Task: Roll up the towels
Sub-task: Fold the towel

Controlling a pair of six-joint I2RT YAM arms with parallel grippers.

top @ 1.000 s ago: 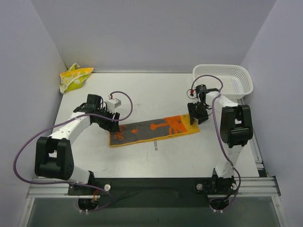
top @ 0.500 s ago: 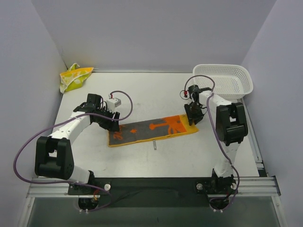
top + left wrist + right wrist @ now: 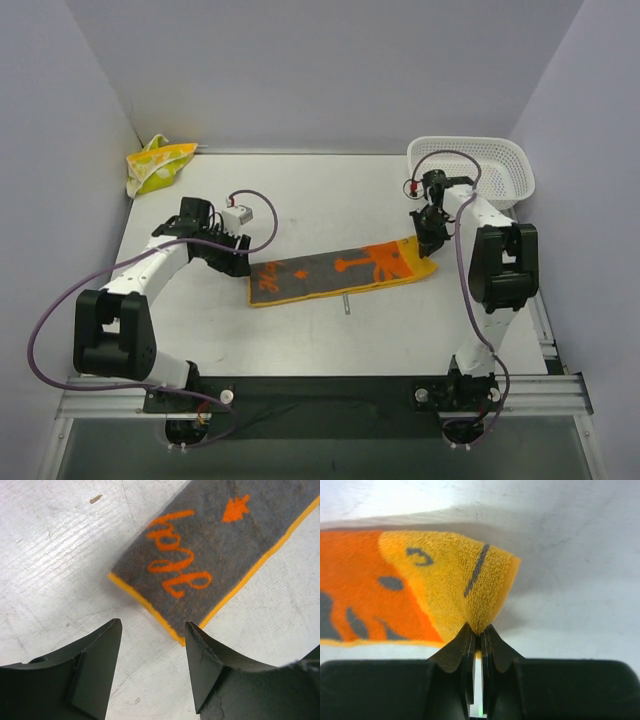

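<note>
Long terry orange towel [image 3: 340, 272], fluffy corner pinched by the right gripper [image 3: 477, 633], left gripper [image 3: 153, 625] held apart, scratched white table [image 3: 330, 200], pale walls [image 3: 320, 70].

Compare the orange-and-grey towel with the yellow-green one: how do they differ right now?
The orange-and-grey towel stretches out as a long strip mid-table; the yellow-green towel sits bunched in the far left corner. The right gripper pinches one end of the orange-and-grey towel; no gripper touches the yellow-green towel. Both are on the table, and neither is rolled.
</note>
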